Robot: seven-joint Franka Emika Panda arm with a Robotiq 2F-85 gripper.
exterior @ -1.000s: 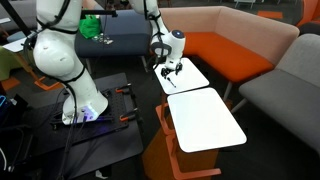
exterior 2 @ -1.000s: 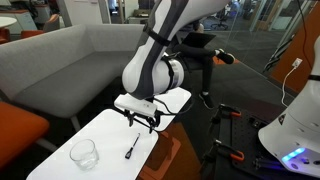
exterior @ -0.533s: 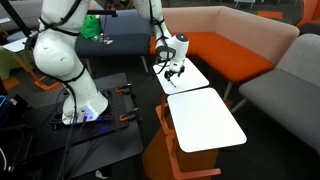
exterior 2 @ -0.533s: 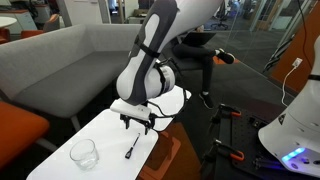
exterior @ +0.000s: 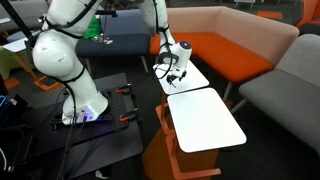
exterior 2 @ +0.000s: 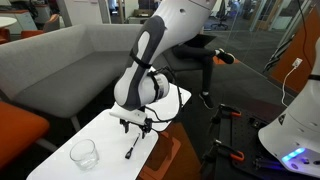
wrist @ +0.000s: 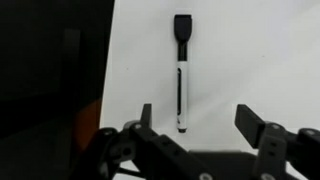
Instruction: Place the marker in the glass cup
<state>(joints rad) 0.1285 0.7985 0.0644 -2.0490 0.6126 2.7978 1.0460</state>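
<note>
the robotiq gripper (wrist: 197, 125), jaws spread wide, hovers over a black-capped marker (wrist: 181, 72) lying flat on the white table (wrist: 262, 55), its white end between the two fingers (wrist: 252, 125), the glass cup (exterior 2: 84, 153) standing near on the same tabletop.
</note>
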